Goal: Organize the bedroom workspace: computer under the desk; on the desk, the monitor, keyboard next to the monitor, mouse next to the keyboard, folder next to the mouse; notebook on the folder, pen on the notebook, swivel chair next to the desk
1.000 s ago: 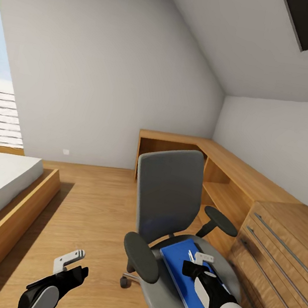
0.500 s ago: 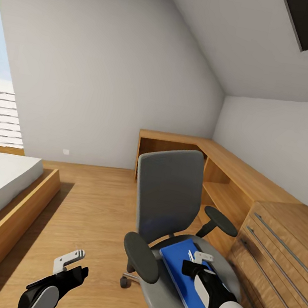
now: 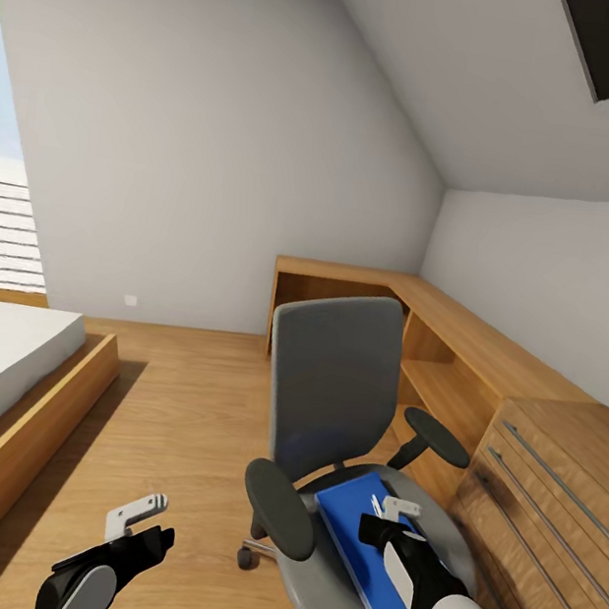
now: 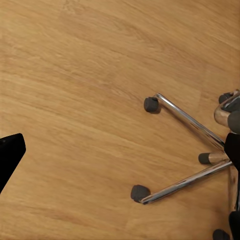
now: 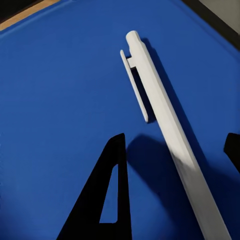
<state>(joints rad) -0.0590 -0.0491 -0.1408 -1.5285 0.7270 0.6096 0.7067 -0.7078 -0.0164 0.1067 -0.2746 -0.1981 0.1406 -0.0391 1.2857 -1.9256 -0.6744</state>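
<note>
Pen (image 5: 165, 115) lies flat on the folder (image 3: 367, 545), which sits on the chair (image 3: 334, 420) seat at approx 5 o'clock in the head view, w/ the wood drawer unit (image 3: 552, 488) just beside at 3 o'clock. In the head view the pen is a pale sliver (image 3: 377, 505) by the right claw.

Handling, judged: pen looks light, stiff, smooth plastic, likely to roll or skid on the slick folder cover. Best hold is across the barrel below the clip, mid-length, so it won't pivot. Folder is thin and flat, so a hard press could shift it on the seat.

Right claw (image 5: 172, 150): partly open, one dark finger (image 5: 107, 200) on each side of the pen barrel, hovering close over it; contact w/ pen can't be told. Holds nothing.

Left claw (image 3: 140, 513): low at 7 o'clock over bare floor (image 4: 75, 100) near the chair's chrome base (image 4: 185, 150); looks empty, but can't tell how open.
</note>
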